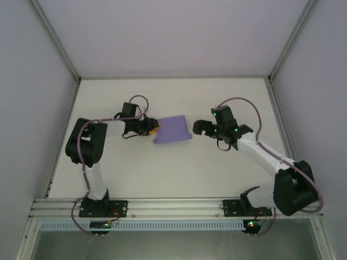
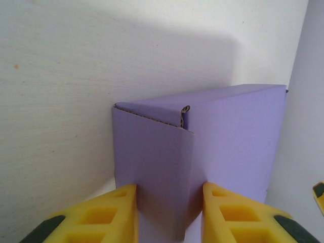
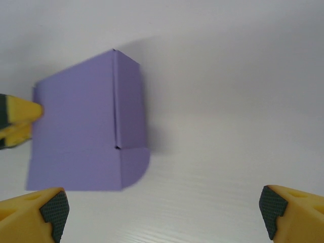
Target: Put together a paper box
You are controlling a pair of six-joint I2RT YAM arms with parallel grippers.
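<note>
The paper box (image 1: 172, 130) sits mid-table (image 1: 162, 173) between the arms. The left gripper (image 1: 151, 128) seems to pinch the box's left end wall in its jaws, likely to steady it. The right gripper (image 1: 201, 128) hangs just right of the box, jaws wide, free to fold.

Paper box (image 1: 173, 130) right of left gripper (image 1: 155, 128)

**Paper box** (image 1: 172, 130). One item, lavender-purple thin corrugated card, folded up into a low rectangular box. It lies on the white table (image 1: 162, 173), about mid-table, with its broad plain face upward. The left end has an upright wall with an overlapped corner, where the fluted raw edge of the card shows. The right side has a narrow folded panel ending in a rounded flap corner, with a short slit at the fold.
</note>
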